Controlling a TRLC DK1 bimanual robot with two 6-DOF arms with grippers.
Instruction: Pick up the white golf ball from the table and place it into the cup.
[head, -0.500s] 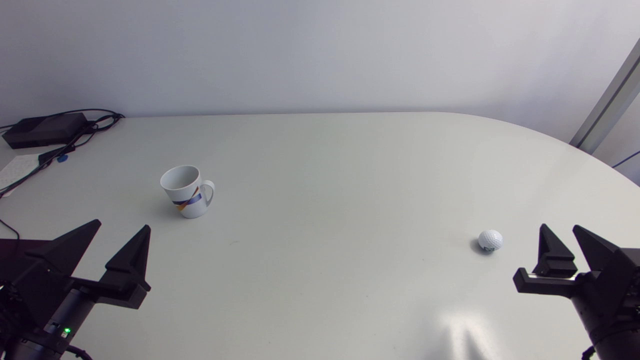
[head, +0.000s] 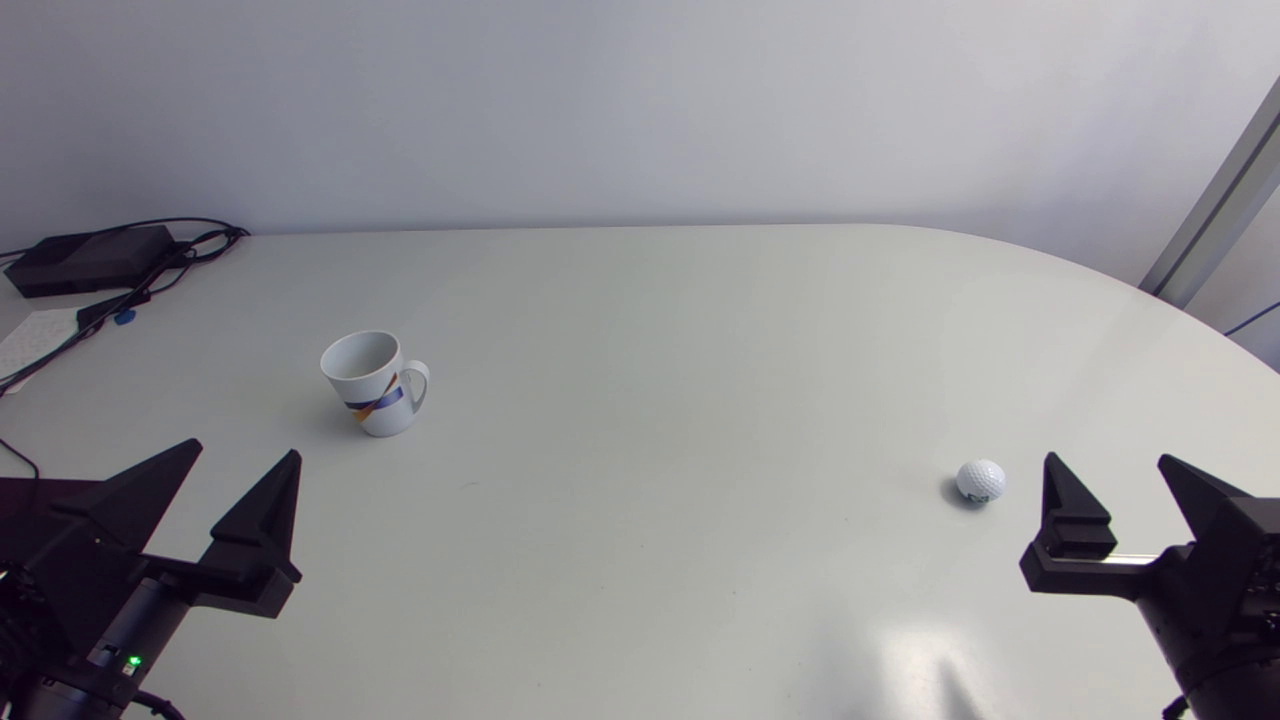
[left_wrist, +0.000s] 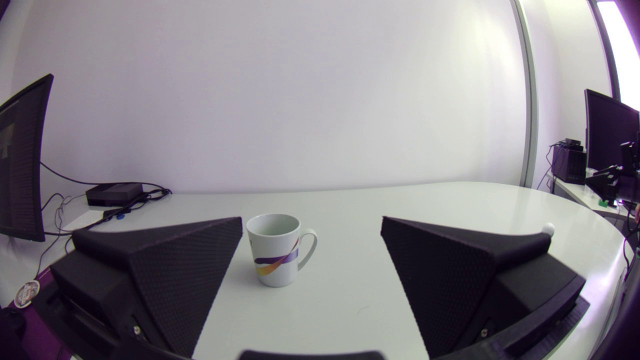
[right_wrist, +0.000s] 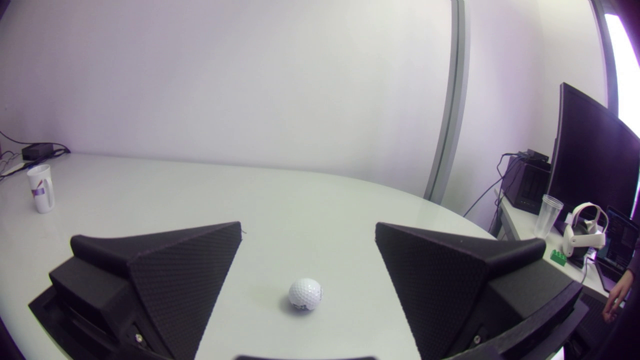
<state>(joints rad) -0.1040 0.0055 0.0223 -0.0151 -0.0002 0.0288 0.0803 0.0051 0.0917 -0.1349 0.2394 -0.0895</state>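
Right fingers (right_wrist: 165, 285) spread wide and empty, ball (right_wrist: 305, 294) resting on the table (head: 650, 350) just ahead of their gap, untouched, left fingers (left_wrist: 450, 280) likewise apart and empty, cup (head: 372, 383) upright, well away from the ball

Overhead plus two low; common cup (head: 372, 383)

Matte black left claw (head: 241, 452) and right claw (head: 1111, 460) bear textured wedge fingers (left_wrist: 175, 280); a green light (head: 133, 661) dots the left arm (head: 145, 615).
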